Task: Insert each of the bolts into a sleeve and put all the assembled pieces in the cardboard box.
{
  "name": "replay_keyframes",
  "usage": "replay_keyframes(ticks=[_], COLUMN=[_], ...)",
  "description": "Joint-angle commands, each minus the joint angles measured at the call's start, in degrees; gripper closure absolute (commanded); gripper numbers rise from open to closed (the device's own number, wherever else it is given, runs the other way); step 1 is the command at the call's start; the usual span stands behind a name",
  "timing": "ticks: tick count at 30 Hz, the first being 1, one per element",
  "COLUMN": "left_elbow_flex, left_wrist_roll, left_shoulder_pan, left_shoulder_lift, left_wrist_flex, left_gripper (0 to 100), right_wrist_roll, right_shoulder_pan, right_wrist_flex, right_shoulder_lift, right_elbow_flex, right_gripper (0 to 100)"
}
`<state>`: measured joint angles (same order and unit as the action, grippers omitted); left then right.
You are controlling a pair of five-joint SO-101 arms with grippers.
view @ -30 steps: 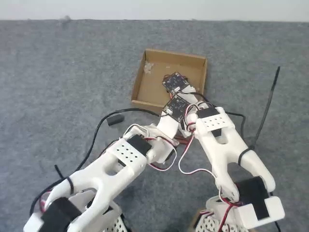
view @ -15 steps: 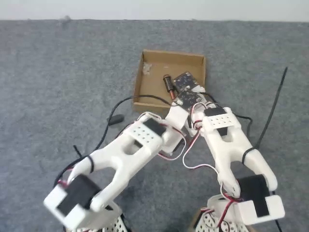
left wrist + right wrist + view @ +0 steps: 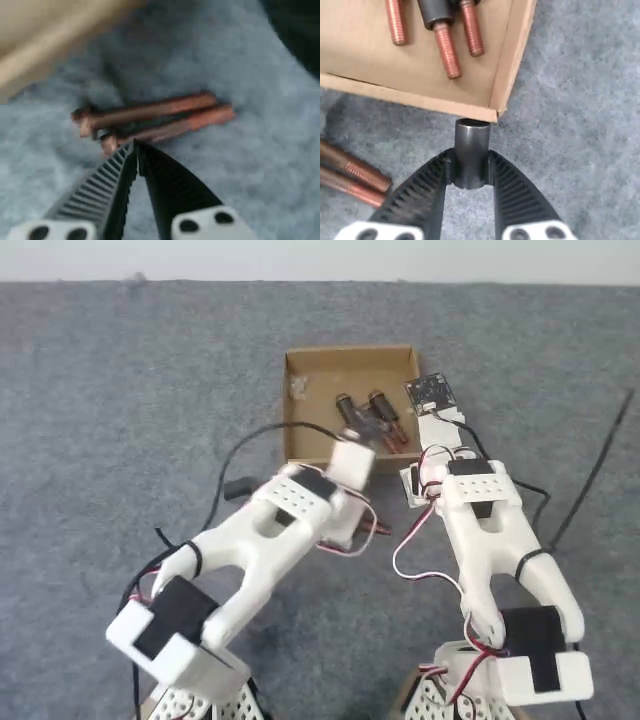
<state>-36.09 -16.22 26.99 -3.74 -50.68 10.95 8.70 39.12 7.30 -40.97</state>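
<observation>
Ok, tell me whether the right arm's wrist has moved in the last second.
Yes. The right arm's wrist moved right: from above the cardboard box's floor to outside its right wall.

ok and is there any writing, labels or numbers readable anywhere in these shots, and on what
No text can be read anywhere.
cardboard box: plain, no print visible.
circuit board: any markings are too small to read.
bolts and sleeve: no markings visible.

Left arm (image 3: 270,540) jaws together, empty; right arm (image 3: 490,530) jaws tight on sleeve (image 3: 471,150).
</observation>
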Motion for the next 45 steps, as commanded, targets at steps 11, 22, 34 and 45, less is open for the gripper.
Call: replay_keyframes(ticks=[11,22,34,45], left_elbow_flex=[1.10,2.51,7.69,9.54], left_wrist_roll=[-4.31,-4.75,-11.60,-11.34], left_shoulder_pan=[5.19,3.52,-4.31,-4.48], left_shoulder_lift=[0.35,-0.53,-5.71,-5.63], left_wrist_flex=[-2.11,-1.85,-0.09,4.22], left_gripper=[99,99,99,99], right_wrist_roll=[-2.11,-2.11,-1.93,-1.93], right_shoulder_pan=[-2.42,-2.33,-2.07,-1.89], right_wrist_flex=[-1.98,-1.98,-1.98,-1.98], right_shoulder_lift=[3.65,3.56,3.47,3.38], right_elbow_flex=[3.78,3.78,3.78,3.78], right_gripper=[99.2,99.2,99.2,99.2])
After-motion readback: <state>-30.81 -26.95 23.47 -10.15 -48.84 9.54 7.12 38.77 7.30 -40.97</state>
